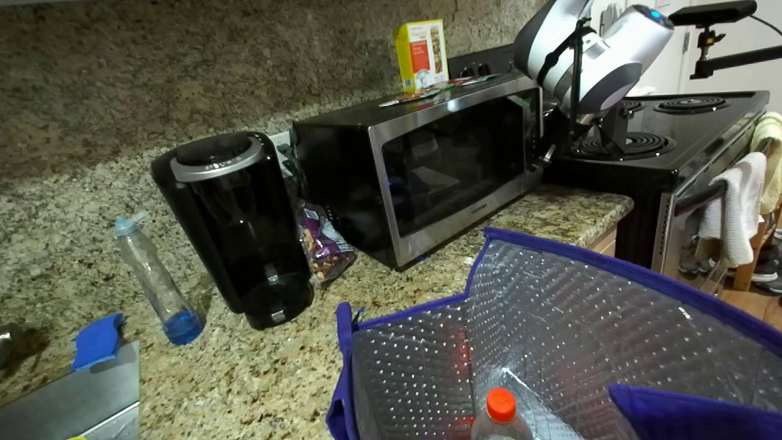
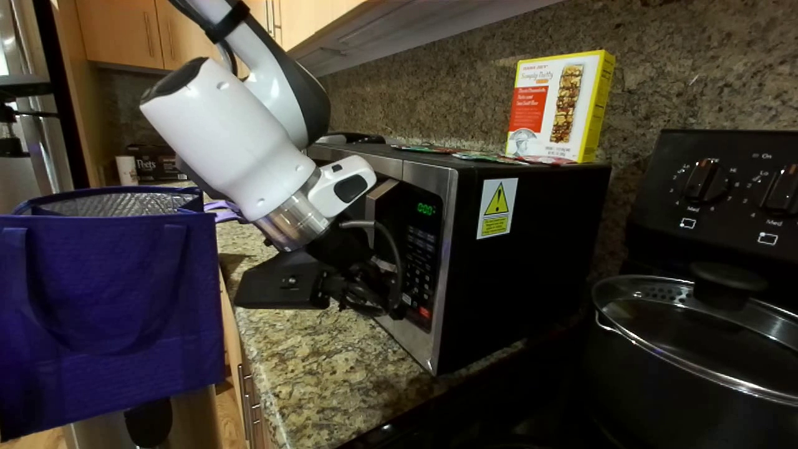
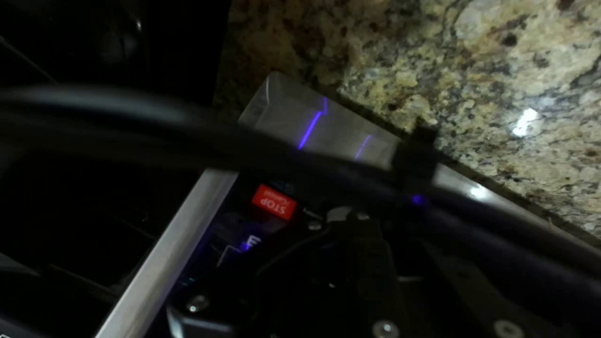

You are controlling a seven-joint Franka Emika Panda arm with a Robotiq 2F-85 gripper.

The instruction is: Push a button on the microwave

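Saw microwave (image 2: 517, 268) just ahead of gripper (image 2: 381, 299), red STOP button (image 3: 274, 202) near. Jaws were closed in shadow.

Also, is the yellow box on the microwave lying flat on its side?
No, in both exterior views the yellow box stands upright on top of the microwave.

The stove (image 1: 687, 131), microwave (image 1: 455, 165), coffee maker (image 1: 244, 238) and cabinets (image 2: 121, 31) show this is a kitchen.
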